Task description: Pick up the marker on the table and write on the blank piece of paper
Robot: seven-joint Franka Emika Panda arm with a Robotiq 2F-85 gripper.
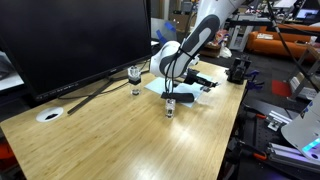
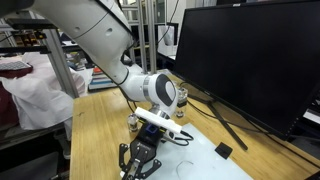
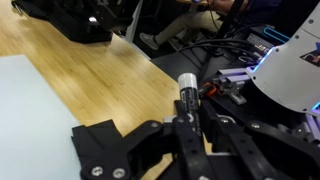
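Observation:
In the wrist view my gripper (image 3: 187,128) is shut on the marker (image 3: 186,92), a thin dark stick with a pale end that sticks out past the fingers. The blank piece of paper (image 3: 30,115) fills the left of that view, lying on the light-wood table (image 3: 110,70). In both exterior views the gripper (image 1: 170,101) (image 2: 140,158) is tilted far over above the table beside the paper (image 1: 158,88) (image 2: 205,160). I cannot make out whether the marker tip touches the surface.
A large dark monitor (image 1: 75,40) (image 2: 250,60) stands behind the paper, its cable running over the table. A clear glass (image 1: 135,76) stands near it, a small white disc (image 1: 50,115) lies far off, and a flat black block (image 2: 223,151) rests on the sheet. Equipment crowds the table's edge (image 1: 240,70).

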